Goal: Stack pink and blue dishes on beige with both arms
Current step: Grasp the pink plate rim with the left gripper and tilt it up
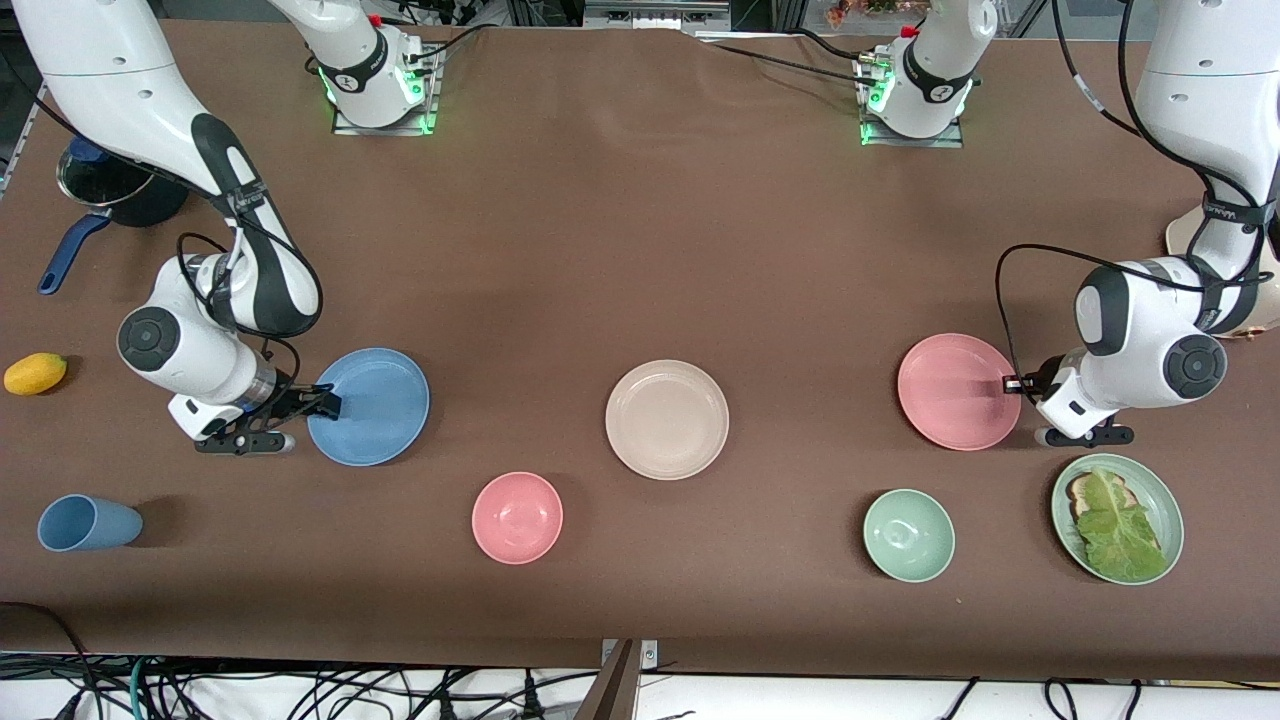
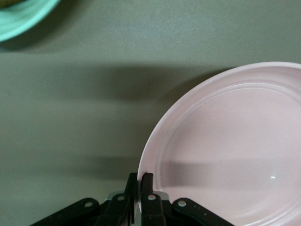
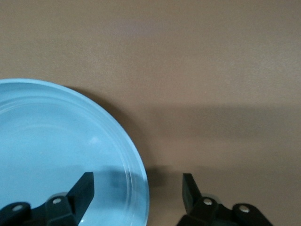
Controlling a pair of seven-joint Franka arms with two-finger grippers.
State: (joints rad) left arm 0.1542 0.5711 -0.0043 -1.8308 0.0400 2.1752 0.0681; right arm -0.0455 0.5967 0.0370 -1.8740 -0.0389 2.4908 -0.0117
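Note:
The beige plate [image 1: 667,419] lies mid-table. The sky blue plate [image 1: 372,405] lies toward the right arm's end. My right gripper [image 1: 325,401] is open at that plate's edge. In the right wrist view one finger is over the blue plate [image 3: 56,150] and the other is outside its rim, so the right gripper [image 3: 138,187] straddles the rim. The pink plate [image 1: 955,391] lies toward the left arm's end. My left gripper [image 1: 1012,384] is shut on its rim. The left wrist view shows the left gripper [image 2: 141,182] pinching the edge of the pink plate [image 2: 225,150].
Nearer the camera stand a small pink bowl [image 1: 517,517], a pale green bowl [image 1: 908,535] and a green plate [image 1: 1168,497] with bread and lettuce. A blue cup [image 1: 85,523] lies on its side. A yellow fruit [image 1: 35,373] and a dark pot [image 1: 112,190] sit beside the right arm.

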